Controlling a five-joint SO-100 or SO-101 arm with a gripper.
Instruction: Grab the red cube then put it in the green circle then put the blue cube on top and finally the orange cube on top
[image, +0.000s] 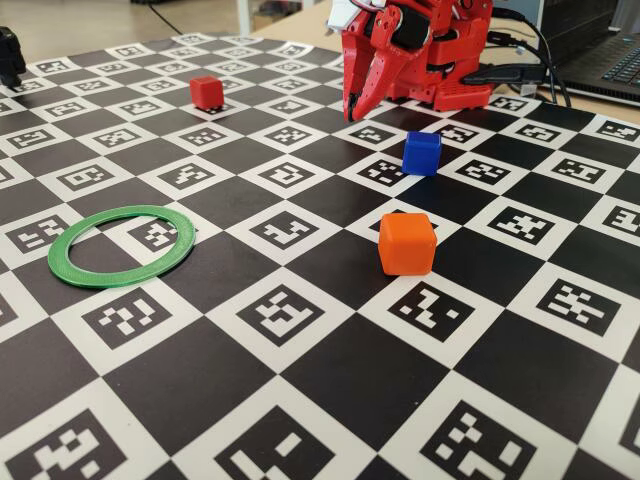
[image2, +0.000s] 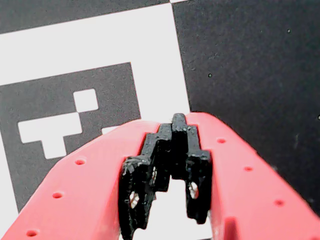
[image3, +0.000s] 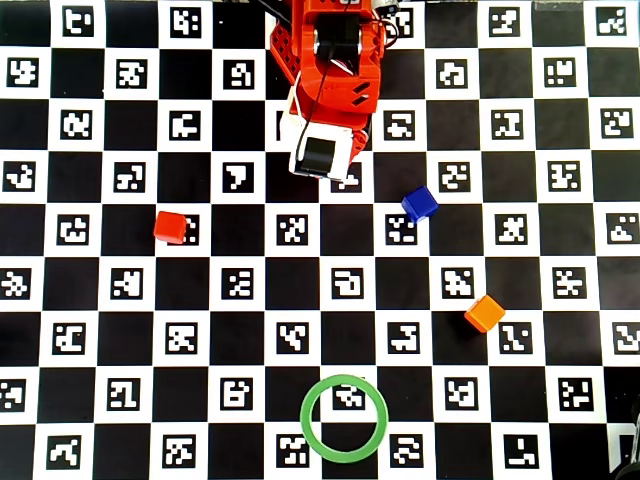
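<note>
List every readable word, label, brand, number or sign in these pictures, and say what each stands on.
None: no word, number or brand can be read in any view.
The checkered board carries only black-and-white square code markers, patterns rather than letters.
The red cube, blue cube, orange cube, green circle and tool are unmarked.

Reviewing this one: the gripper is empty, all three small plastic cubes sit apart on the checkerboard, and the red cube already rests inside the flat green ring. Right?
Not quite. The small matte red cube is not in the flat green plastic ring; the overhead view shows the ring holding no cube and the red cube far off, at the picture's left. The rest holds: the deep-blue cube and bright-orange cube sit apart, and the gripper holds nothing.
</note>
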